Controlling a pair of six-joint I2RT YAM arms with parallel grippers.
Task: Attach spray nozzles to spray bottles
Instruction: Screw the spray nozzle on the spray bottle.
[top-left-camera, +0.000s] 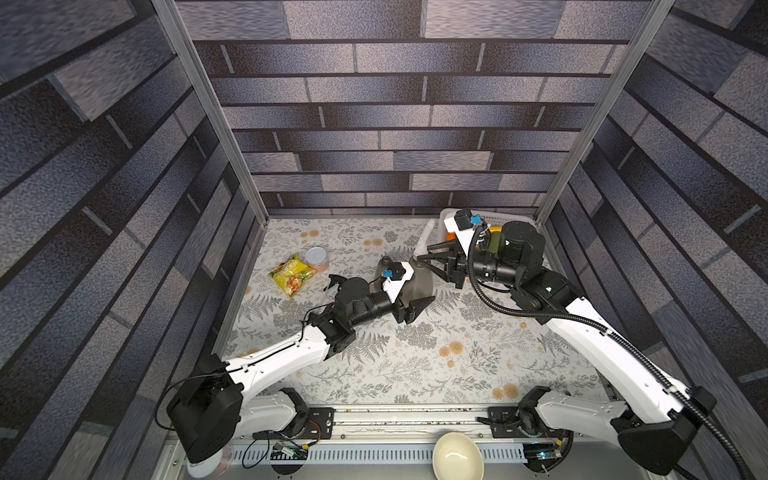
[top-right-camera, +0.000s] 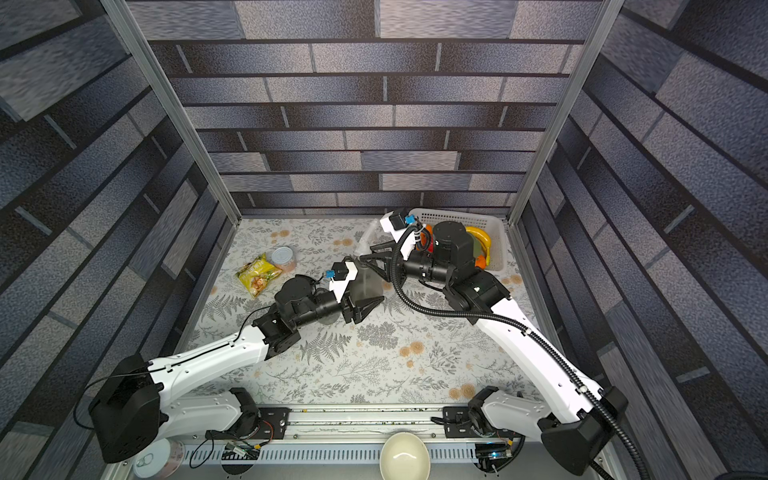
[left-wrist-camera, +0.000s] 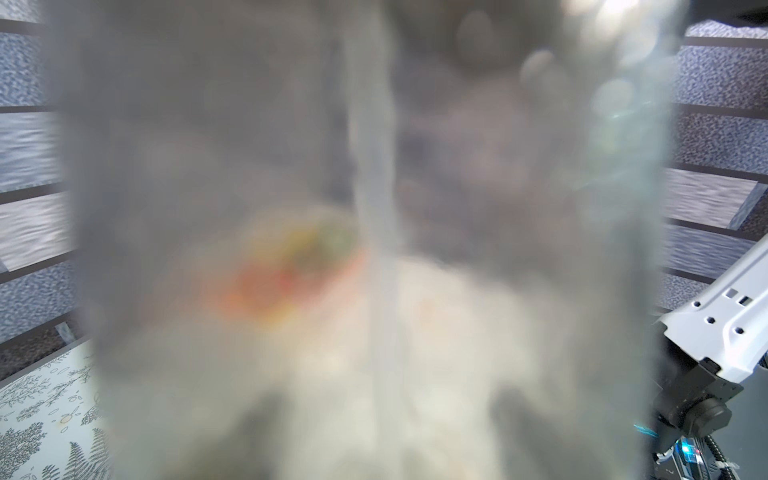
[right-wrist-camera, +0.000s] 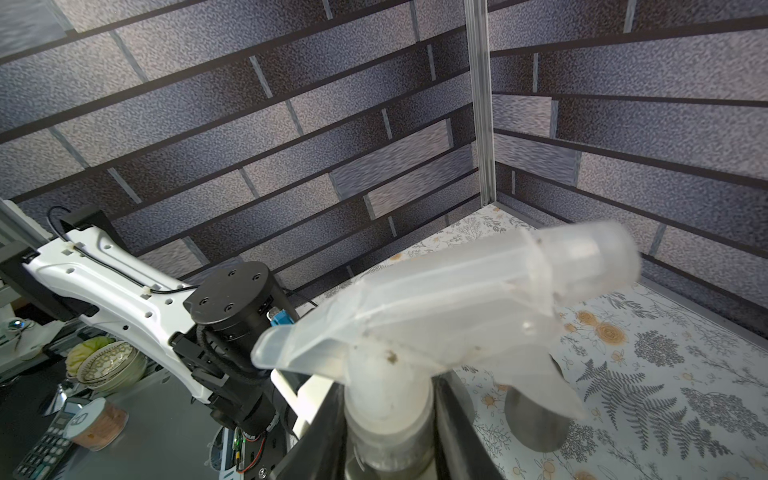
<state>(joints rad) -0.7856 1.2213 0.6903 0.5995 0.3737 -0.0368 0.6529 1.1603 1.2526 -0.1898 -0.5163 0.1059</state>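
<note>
Left jaws clamp the grey bottle (left-wrist-camera: 208, 187); right jaws pinch the white nozzle (right-wrist-camera: 436, 299) by its collar. Best keep it square and twist gently.

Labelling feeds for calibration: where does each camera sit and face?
Top views: overhead at the front, facing down and back; left arm and right arm show.
Left wrist: on the left arm, against the blurred bottle; right arm at the edge.
Right wrist: on the right arm, facing the nozzle; left arm behind.
Shared: nozzle, also in both top views.
</note>
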